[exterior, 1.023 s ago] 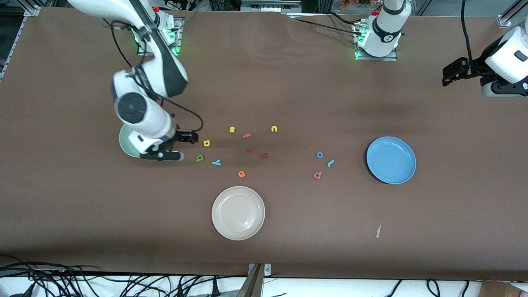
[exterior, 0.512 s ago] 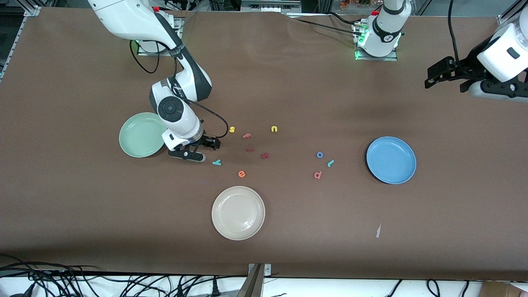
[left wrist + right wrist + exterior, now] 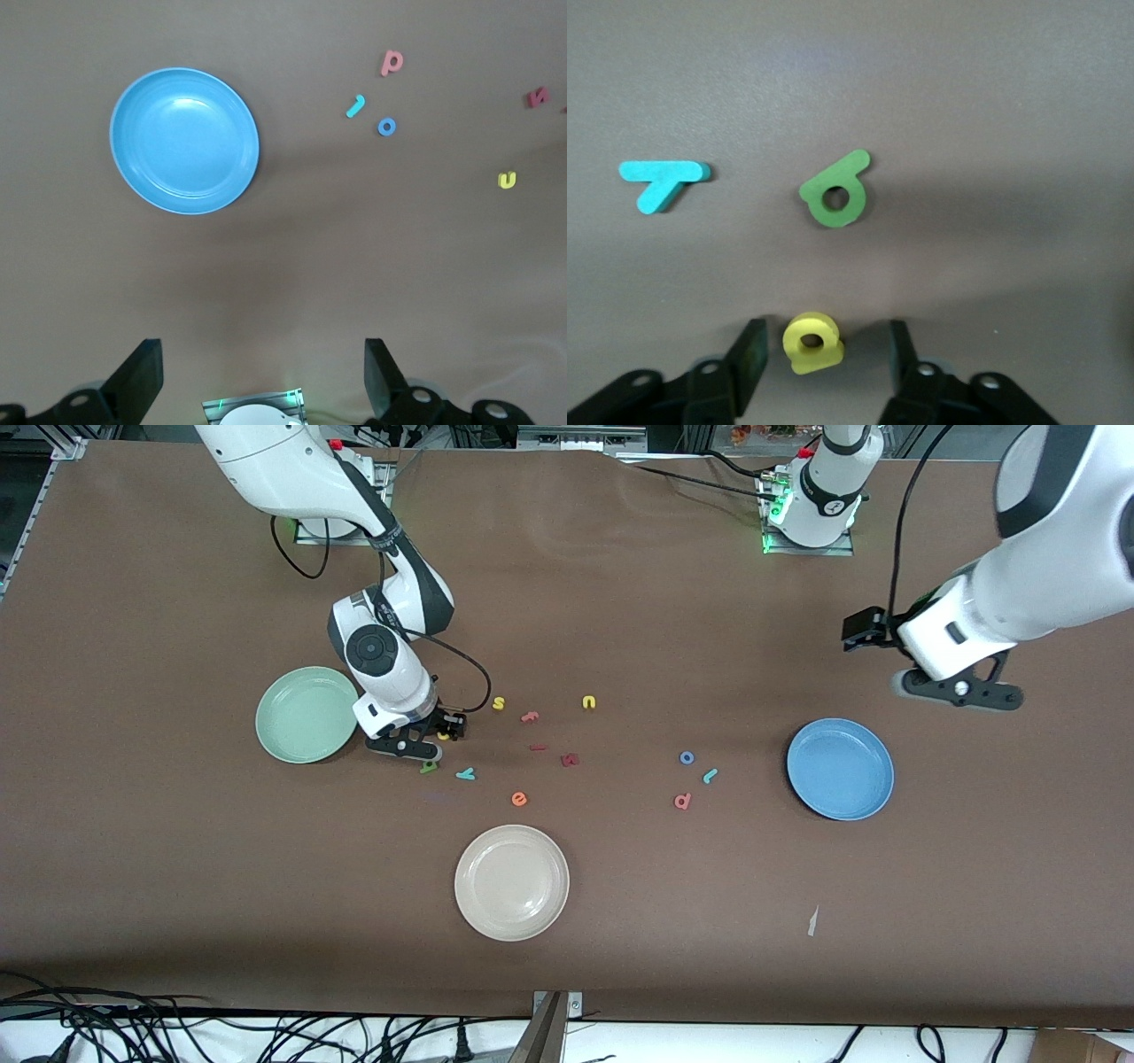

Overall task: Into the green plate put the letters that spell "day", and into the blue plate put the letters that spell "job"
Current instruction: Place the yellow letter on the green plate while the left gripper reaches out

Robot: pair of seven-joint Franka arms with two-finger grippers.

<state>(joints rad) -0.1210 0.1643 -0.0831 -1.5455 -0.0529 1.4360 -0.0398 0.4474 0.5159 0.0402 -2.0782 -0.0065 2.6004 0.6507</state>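
Observation:
My right gripper point(image 3: 438, 741) is down at the table beside the green plate point(image 3: 306, 715), open, its fingers point(image 3: 749, 363) flanking the yellow round-bowled letter point(image 3: 813, 343) with a gap on each side. The green letter point(image 3: 835, 195) and the teal "y" point(image 3: 660, 180) lie just past it, nearer the front camera. The blue "o" point(image 3: 687, 758), teal "j" point(image 3: 710, 776) and salmon "b" point(image 3: 682, 801) lie beside the blue plate point(image 3: 840, 769). My left gripper point(image 3: 957, 691) hangs open and empty over bare table next to the blue plate point(image 3: 184, 140). Both plates are empty.
A cream-white plate point(image 3: 511, 882) sits nearer the front camera. A yellow "s" point(image 3: 498, 703), a yellow "u" point(image 3: 589, 702), an orange "e" point(image 3: 519, 799), a pink letter point(image 3: 530, 716) and dark red letters point(image 3: 569, 760) lie mid-table. A paper scrap point(image 3: 812, 921) lies near the front edge.
My right gripper moved from over the green plate to the letters, came down round the yellow one, and its fingers narrowed. The left arm swung in toward the blue plate.

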